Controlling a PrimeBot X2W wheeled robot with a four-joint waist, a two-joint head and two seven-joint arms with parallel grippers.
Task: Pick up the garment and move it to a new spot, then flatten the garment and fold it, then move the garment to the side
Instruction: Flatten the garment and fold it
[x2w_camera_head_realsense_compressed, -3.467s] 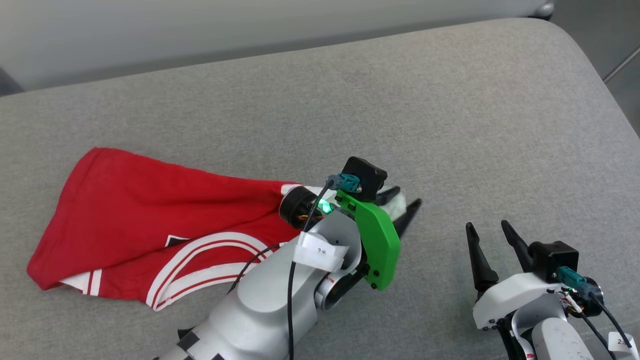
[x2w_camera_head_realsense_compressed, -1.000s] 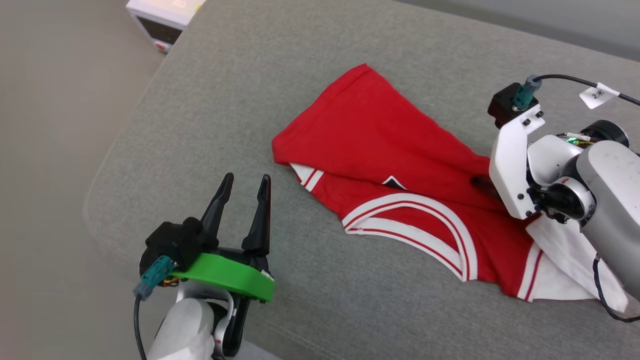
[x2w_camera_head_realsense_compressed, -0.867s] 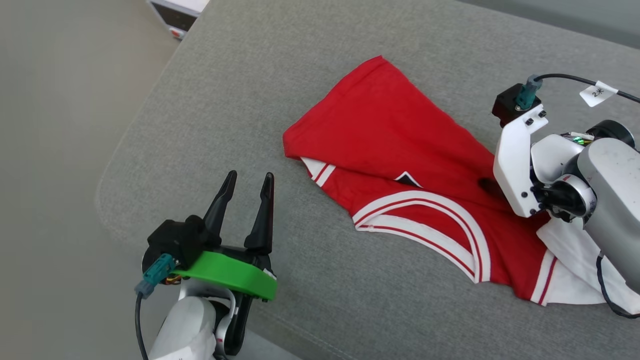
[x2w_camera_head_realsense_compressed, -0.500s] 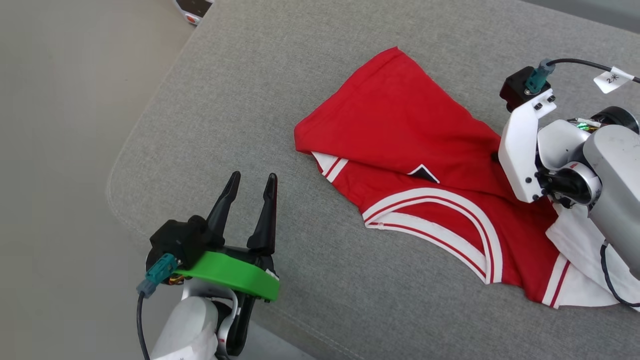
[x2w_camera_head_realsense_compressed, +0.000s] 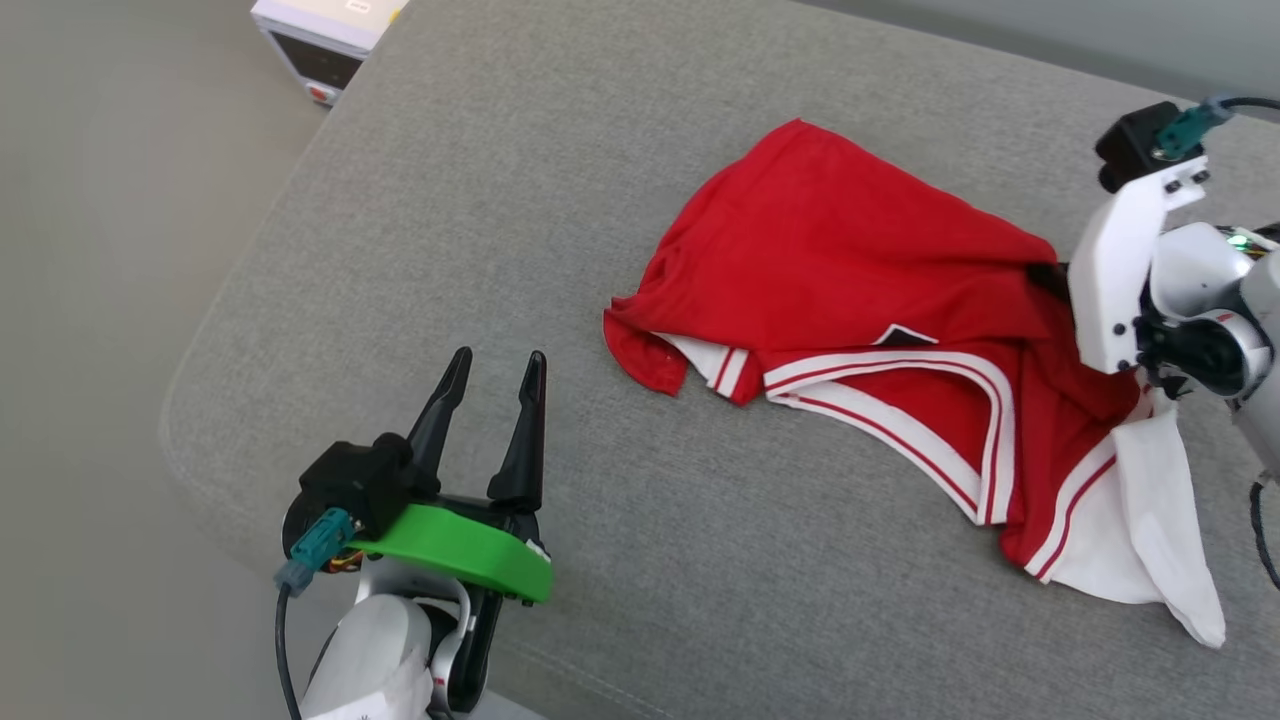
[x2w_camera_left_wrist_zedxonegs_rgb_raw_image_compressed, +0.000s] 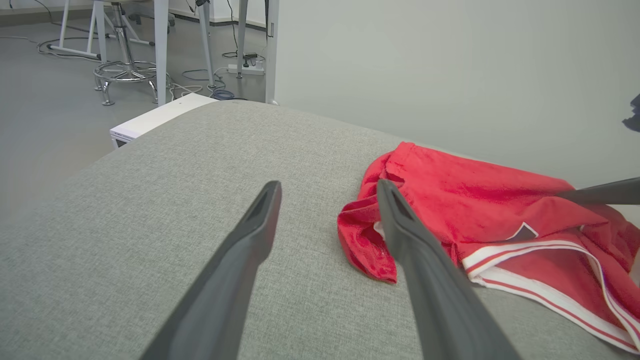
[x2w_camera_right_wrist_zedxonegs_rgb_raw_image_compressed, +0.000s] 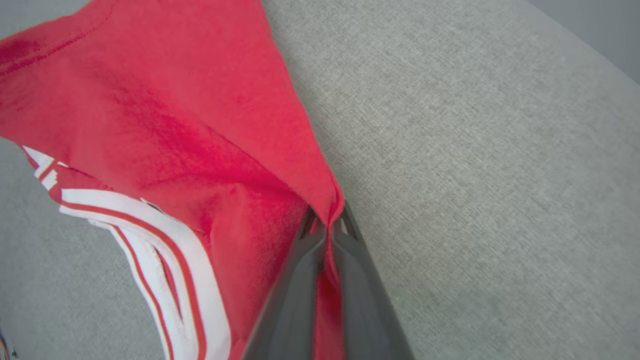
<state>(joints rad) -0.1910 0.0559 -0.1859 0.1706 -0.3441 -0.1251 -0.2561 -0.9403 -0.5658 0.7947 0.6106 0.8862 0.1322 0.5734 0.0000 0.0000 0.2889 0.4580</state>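
- The garment (x2w_camera_head_realsense_compressed: 850, 260) lies on the cushion (x2w_camera_head_realsense_compressed: 480, 200), right of its middle.
- The right gripper (x2w_camera_right_wrist_zedxonegs_rgb_raw_image_compressed: 326, 220) is at the garment's right edge, with a fold nipped between its fingers.
- The left gripper (x2w_camera_head_realsense_compressed: 500, 354) is over the cushion's near-left edge, left of the garment and apart from it.
- A box (x2w_camera_head_realsense_compressed: 320, 30) stands on the floor (x2w_camera_head_realsense_compressed: 100, 300), just off the cushion's far-left corner.

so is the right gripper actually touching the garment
Touching. The right wrist view shows the right gripper shut on a fold of the red garment, with cloth pinched between its fingers.
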